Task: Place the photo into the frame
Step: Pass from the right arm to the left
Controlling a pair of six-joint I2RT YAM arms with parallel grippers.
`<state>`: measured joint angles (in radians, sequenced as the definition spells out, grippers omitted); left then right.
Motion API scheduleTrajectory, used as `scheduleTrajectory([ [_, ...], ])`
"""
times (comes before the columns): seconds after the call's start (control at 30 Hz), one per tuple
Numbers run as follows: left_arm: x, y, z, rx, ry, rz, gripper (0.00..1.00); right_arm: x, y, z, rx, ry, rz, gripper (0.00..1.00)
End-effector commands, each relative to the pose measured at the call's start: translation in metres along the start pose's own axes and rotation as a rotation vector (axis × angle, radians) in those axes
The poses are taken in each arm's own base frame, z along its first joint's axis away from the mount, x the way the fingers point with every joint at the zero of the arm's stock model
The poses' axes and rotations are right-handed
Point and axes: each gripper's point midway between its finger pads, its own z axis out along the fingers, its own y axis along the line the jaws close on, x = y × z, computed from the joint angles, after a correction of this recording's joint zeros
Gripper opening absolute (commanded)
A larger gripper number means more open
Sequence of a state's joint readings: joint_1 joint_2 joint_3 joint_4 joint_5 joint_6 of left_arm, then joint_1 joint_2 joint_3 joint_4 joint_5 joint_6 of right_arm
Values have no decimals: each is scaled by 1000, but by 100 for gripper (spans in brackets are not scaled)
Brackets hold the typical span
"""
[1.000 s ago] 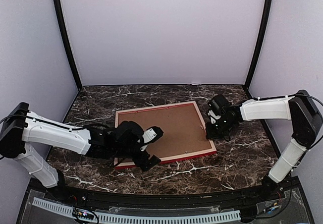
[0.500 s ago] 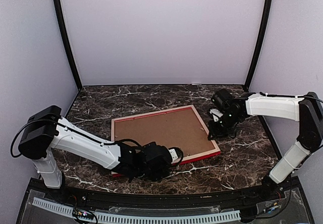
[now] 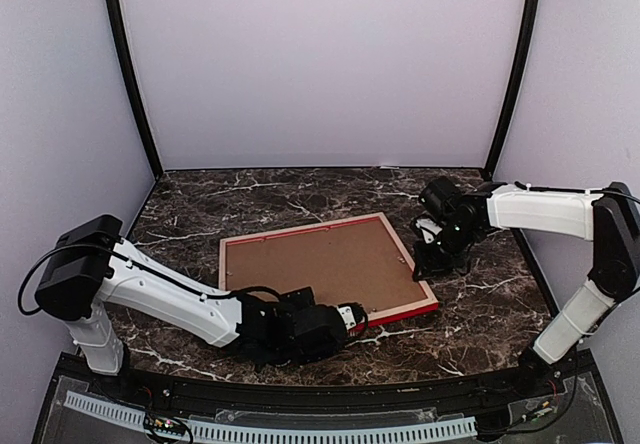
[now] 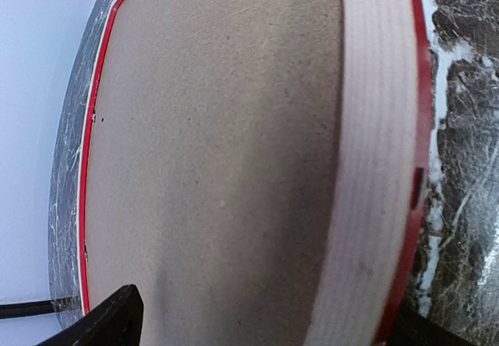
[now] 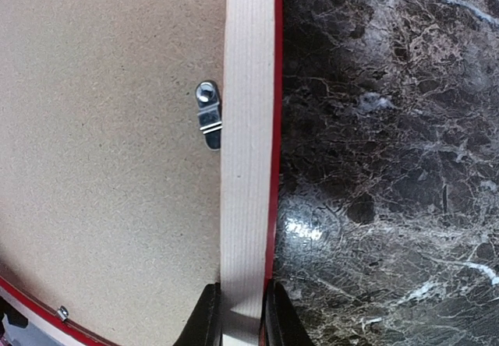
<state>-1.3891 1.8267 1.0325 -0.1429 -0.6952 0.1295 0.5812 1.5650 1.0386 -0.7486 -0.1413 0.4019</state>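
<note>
Frame (image 5: pixel 248 167) face-down on table (image 3: pixel 200 204), backing board (image 3: pixel 320 264) in, photo not visible; right hand (image 5: pixel 242 315) pinches frame's right rail, left hand (image 3: pixel 352 321) released wide at frame's near rail; probably closing-up step, next needs clip (image 5: pixel 209 116) turned.

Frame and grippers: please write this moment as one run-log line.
frame: back up | right gripper: shut on frame | left gripper: open, near edge

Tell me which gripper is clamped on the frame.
The right gripper, pinching a rail of the frame; the left gripper stands wide open.
</note>
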Motion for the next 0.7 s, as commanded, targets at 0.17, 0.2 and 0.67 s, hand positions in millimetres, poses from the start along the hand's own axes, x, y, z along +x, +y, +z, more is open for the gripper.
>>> scheduleTrajectory([
  [0.17,-13,-12,-11,28,-30,42,97,-28,30,-19,-120,-77,-16,0],
  [0.2,-14,-12,-11,27,-32,43,96,-28,30,-19,-120,-76,-16,0],
  [0.67,-22,-13,-18,51,-52,39,56,-24,24,-12,-98,-63,-9,5],
])
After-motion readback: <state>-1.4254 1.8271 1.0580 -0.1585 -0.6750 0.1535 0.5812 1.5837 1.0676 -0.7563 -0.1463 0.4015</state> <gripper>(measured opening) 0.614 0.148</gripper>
